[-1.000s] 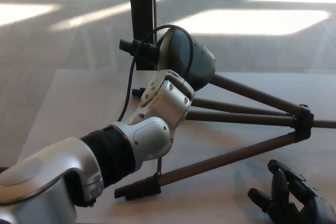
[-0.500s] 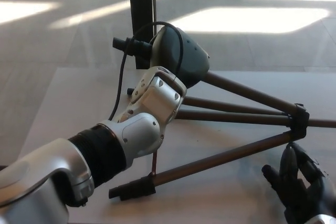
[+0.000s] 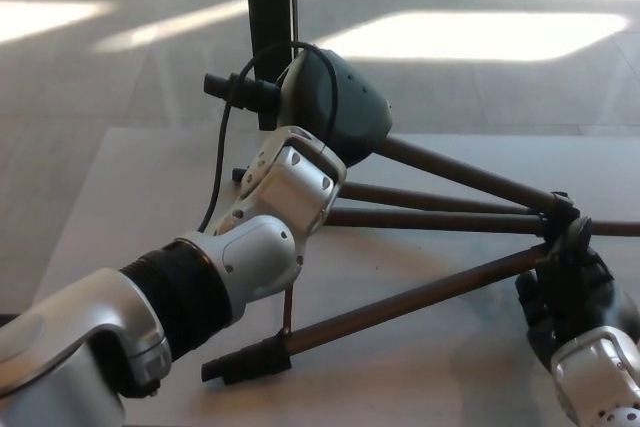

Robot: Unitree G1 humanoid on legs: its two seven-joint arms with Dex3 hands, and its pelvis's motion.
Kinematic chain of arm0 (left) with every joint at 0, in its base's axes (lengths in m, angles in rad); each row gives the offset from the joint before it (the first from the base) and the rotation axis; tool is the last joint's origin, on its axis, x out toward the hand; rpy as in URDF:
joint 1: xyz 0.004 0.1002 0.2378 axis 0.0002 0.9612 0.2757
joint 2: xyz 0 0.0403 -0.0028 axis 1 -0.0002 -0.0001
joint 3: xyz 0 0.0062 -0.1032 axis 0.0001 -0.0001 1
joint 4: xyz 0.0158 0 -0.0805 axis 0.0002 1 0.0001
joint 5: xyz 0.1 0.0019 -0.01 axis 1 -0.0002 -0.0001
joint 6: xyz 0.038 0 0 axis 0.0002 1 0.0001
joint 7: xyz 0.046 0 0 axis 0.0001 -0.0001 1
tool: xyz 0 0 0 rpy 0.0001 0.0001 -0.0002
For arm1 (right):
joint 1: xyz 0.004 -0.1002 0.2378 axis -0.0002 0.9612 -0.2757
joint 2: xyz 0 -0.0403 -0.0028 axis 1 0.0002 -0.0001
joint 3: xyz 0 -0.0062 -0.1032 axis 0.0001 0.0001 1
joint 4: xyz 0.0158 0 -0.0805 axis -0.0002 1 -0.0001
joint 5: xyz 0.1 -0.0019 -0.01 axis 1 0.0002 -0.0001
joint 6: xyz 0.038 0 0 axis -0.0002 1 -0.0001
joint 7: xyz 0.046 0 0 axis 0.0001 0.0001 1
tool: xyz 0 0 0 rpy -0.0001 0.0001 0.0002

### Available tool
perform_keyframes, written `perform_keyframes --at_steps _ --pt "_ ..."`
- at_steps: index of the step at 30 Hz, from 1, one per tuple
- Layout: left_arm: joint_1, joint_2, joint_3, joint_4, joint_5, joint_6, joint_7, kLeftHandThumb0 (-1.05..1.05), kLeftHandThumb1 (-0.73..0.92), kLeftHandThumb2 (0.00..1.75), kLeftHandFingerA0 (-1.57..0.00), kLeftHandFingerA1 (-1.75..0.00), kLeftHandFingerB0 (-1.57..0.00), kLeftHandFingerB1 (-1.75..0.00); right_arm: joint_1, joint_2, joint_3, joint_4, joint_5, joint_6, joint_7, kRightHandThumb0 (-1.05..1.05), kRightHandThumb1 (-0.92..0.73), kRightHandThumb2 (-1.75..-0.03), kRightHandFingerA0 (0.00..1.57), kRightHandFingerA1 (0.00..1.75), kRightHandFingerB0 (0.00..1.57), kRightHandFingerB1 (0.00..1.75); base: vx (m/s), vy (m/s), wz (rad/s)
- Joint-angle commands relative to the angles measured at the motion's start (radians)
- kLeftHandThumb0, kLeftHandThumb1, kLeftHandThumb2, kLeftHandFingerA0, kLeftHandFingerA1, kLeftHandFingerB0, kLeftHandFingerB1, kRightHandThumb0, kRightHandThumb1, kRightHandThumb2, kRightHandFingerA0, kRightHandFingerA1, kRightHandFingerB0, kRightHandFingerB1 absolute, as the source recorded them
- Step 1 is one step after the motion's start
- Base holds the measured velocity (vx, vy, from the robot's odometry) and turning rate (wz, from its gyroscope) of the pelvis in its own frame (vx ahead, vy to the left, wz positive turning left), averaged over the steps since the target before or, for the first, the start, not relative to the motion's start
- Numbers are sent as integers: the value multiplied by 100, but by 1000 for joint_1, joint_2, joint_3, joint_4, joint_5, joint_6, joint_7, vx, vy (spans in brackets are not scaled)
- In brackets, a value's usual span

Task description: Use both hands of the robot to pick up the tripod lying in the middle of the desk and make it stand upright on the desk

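Right black three-fingered hand [image 3: 568, 287], near counter's right edge, fingers up against dark leg collar of grey metal tripod [image 3: 440, 202]; firm grip unclear. Left hand visible beyond its silver-white wrist, at one tripod leg near black foot; grip cannot tell. Tripod tilted on pale grey counter [image 3: 130, 197], one leg raised toward far edge.
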Motion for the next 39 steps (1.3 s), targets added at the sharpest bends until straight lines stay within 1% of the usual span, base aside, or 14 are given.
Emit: perform_keyframes --at_steps 1,2,4,6,15,17,19,20,21,22,34,36,37,39 --pt "70 17 11 11 -1 -92 -17 -50 72 65 -97 -142 -84 -124 14 205 -17 26 124 35 -97 -65 -74 -71 0 20 0 2 0 0 0" --pt "69 18 20 9 -9 -97 -19 -48 70 64 -96 -143 -83 -118 26 234 -16 8 137 28 -131 -65 -79 -65 0 8 0 0 0 0 0" --pt "62 20 19 11 -3 -100 -32 -48 67 64 -95 -144 -84 -112 49 259 2 -11 143 27 -146 -63 -72 -73 0 18 0 1 0 0 0" --pt "62 19 17 20 6 -106 -6 -48 66 64 -96 -145 -84 -117 70 267 32 -23 126 37 -176 -63 -73 -73 0 32 0 8 0 0 0" --pt "47 7 50 27 -12 -114 4 -43 70 66 -94 -152 -79 -139 118 301 50 -54 157 43 -256 -63 -72 -73 0 34 0 13 0 0 0" --pt "21 4 62 38 -19 -128 7 -44 67 67 -95 -159 -82 -136 129 247 82 -37 189 107 -152 -70 -81 -67 0 9 0 0 0 0 0" --pt "11 7 62 35 -18 -141 -9 -43 68 67 -94 -155 -80 -137 125 248 76 -24 200 101 -147 -69 -78 -66 0 8 0 0 0 0 0" --pt "0 -2 62 43 -19 -150 1 -42 66 65 -94 -146 -82 -113 123 236 70 -12 230 124 -121 -86 -53 -88 0 40 0 31 0 0 0" --pt "-2 -2 63 43 -16 -153 0 -42 66 65 -94 -146 -82 -113 121 232 66 -5 249 133 -112 -86 -53 -88 0 40 0 31 0 0 0" --pt "-4 -8 67 44 -17 -146 -8 -43 65 65 -93 -149 -83 -111 115 225 64 6 258 143 -104 -71 -79 -64 0 0 0 0 0 0 0" --pt "-52 -64 100 66 -7 -132 -18 -38 66 68 -93 -139 -85 -101 45 137 18 148 289 133 -59 -68 -66 -60 0 0 0 0 0 0 0" --pt "-62 -73 104 69 5 -129 -2 -42 66 69 -93 -158 -83 -110 34 114 17 178 291 137 -41 -68 -63 -62 0 1 0 0 0 0 0" --pt "-68 -86 113 69 -1 -127 -5 -46 75 71 -92 -161 -82 -124 30 83 33 199 276 158 -13 -95 -51 -82 0 33 0 16 0 0 0" --pt "-68 -100 129 70 -5 -127 3 -46 75 71 -92 -161 -82 -124 18 48 52 225 257 180 5 -95 -51 -82 0 33 0 16 0 0 0"
